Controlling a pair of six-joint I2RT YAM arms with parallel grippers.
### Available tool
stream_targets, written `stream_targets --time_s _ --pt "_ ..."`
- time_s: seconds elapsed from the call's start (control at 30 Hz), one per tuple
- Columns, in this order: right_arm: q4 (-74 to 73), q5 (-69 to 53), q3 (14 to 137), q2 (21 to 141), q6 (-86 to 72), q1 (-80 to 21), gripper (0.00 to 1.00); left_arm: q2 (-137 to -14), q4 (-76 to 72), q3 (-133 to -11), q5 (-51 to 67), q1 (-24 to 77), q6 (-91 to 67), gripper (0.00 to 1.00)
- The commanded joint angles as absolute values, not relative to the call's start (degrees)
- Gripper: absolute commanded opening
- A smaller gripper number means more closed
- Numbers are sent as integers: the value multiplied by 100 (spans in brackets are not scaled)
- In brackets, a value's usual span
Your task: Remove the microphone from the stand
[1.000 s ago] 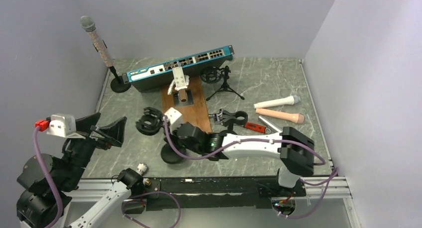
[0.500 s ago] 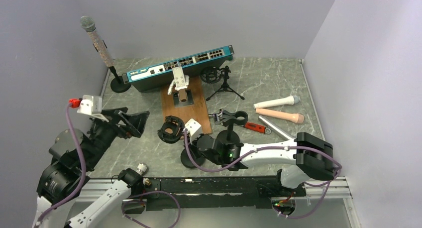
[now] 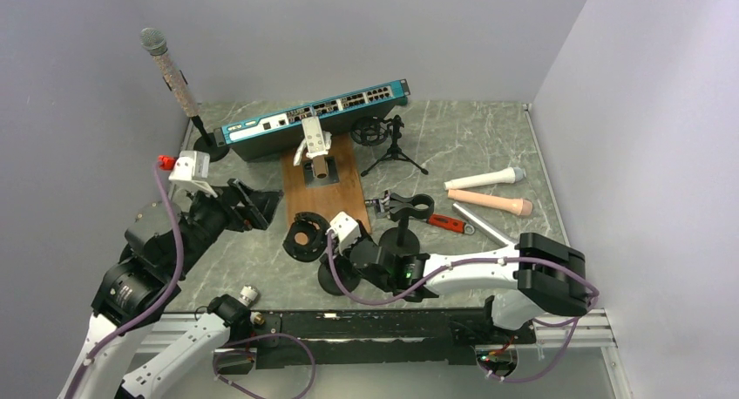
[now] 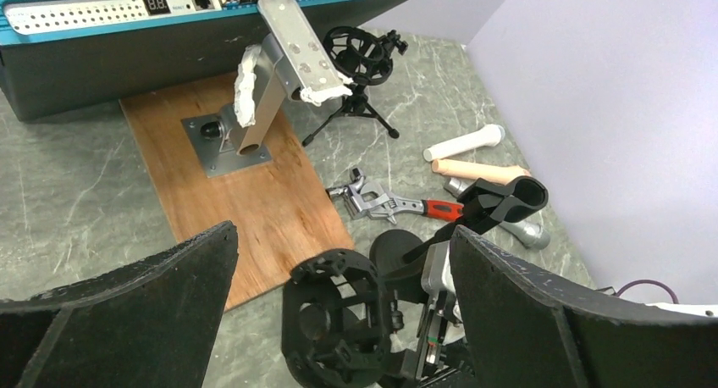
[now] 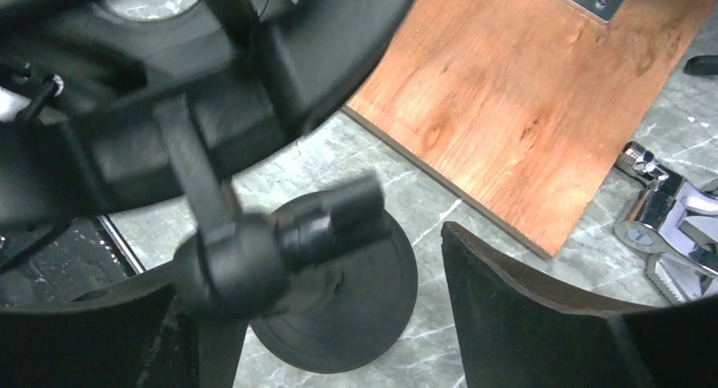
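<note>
The glittery microphone (image 3: 171, 71) with a grey head leans in its thin black stand (image 3: 209, 146) at the far left corner, in the top view only; neither gripper is near it. My left gripper (image 3: 259, 206) hangs open over the table's left middle, its wide black fingers (image 4: 127, 303) framing a black shock-mount stand (image 4: 339, 320). My right gripper (image 3: 335, 258) is open around that stand's knuckle (image 5: 245, 261), which sits close to the left finger. The stand's round base (image 5: 356, 303) lies below, and its ring mount (image 3: 305, 236) points left.
A blue network switch (image 3: 314, 116) lies at the back, with a wooden board (image 3: 342, 199) and a metal bracket (image 3: 314, 146) before it. To the right are a small tripod (image 3: 392, 146), a clip stand (image 3: 405, 209), a red-handled wrench (image 3: 446, 222), and white (image 3: 485, 179) and peach (image 3: 490, 203) microphones.
My right gripper carried the shock-mount stand to the right, then opened its jaws. My left arm swung down and right toward the table's middle, staying open.
</note>
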State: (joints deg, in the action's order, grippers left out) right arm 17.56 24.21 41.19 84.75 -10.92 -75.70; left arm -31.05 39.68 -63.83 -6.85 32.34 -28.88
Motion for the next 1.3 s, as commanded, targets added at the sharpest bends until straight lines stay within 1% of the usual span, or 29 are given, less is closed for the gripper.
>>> stream_targets --time_s 0.0,0.13,0.2,0.23,0.3,0.43,0.53,0.57,0.7,0.77,0.83,0.93,1.03,1.17,1.27 --pt "1624 2441 4250 8052 -1140 -7619 82 -3218 3641 -6333 -624 3260 -2958 98" --pt "830 2423 4749 7767 -1268 -7717 89 -3443 3805 -6647 -885 3261 -2670 99" --pt "658 2360 4871 7613 -1318 -7797 92 -3578 3928 -6903 -1114 3260 -2397 99" --pt "609 2271 4921 7540 -1295 -7842 97 -3644 4003 -7036 -1199 3261 -2267 99" --pt "450 2228 5055 7354 -1302 -7935 100 -3819 4119 -7312 -1351 3260 -2084 99" --pt "359 2219 5111 6939 -1399 -8041 100 -4106 4290 -7743 -1613 3258 -1714 100" --pt "380 2179 4985 6533 -1516 -8055 100 -4295 4511 -7970 -2319 3252 -1743 99" --pt "409 2187 4904 6392 -1554 -8051 100 -4296 4444 -7965 -2538 3252 -1721 99" --pt "710 2174 4472 5781 -1580 -8050 100 -4373 3724 -7839 -2822 3190 -1218 100" --pt "836 2242 4292 5545 -1582 -8050 100 -4587 3469 -7930 -3239 3106 -1103 99" --pt "922 2298 4131 5351 -1597 -8049 100 -4734 2940 -7857 -3467 2945 -991 99" --pt "949 2333 4031 5161 -1600 -8050 100 -4884 1871 -7425 -3495 2681 -757 99" --pt "754 2330 4185 5157 -1579 -8051 100 -5334 1417 -7346 -3706 2366 -632 100" --pt "688 2266 4201 5144 -1543 -8047 100 -6101 1486 -7643 -3020 1081 -1097 99" --pt "748 2318 4133 5110 -1455 -8041 100 -6609 1424 -7918 -2516 408 -1543 99"
